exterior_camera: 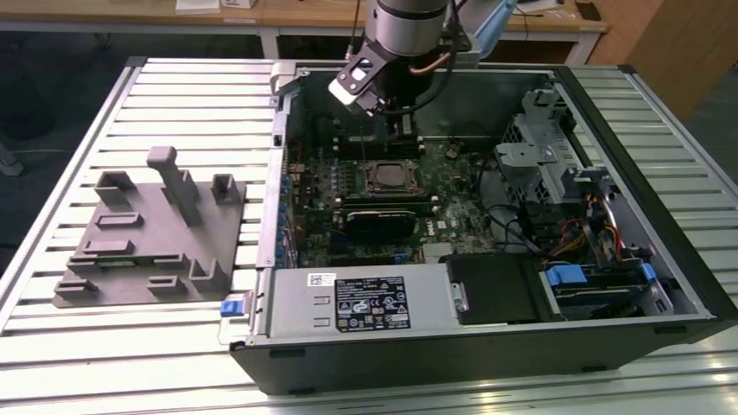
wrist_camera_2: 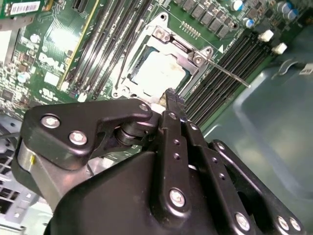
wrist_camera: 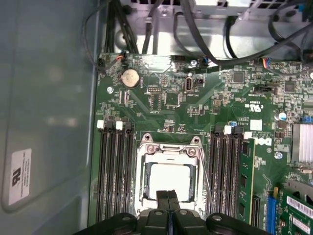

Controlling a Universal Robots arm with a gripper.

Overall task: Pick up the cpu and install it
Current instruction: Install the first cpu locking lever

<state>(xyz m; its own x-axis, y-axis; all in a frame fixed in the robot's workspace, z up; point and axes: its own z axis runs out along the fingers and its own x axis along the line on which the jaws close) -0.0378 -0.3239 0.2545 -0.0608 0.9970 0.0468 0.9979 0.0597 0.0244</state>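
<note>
One cpu (wrist_camera: 169, 177) lies flat in the socket frame (wrist_camera: 143, 169) on the green circuit board (wrist_camera: 161, 105), pale metal face up, seen in both wrist views. Dark memory slots (wrist_camera: 113, 171) flank the frame. The tool (wrist_camera: 168, 195) hangs over the cpu's edge, fingers pressed together with nothing between them. In the exterior view the open computer case (exterior_camera: 461, 359) lies on a slatted tabletop (exterior_camera: 173, 112), with a grey plastic fixture (exterior_camera: 127, 251) beside it at the exterior view's left.

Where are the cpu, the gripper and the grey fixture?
cpu (wrist_camera: 169, 176): first wrist view, middle of its pale metal face.
gripper (wrist_camera: 168, 195): first wrist view, between its closed fingertips.
grey fixture (exterior_camera: 150, 238): exterior view, its flat base.
</note>
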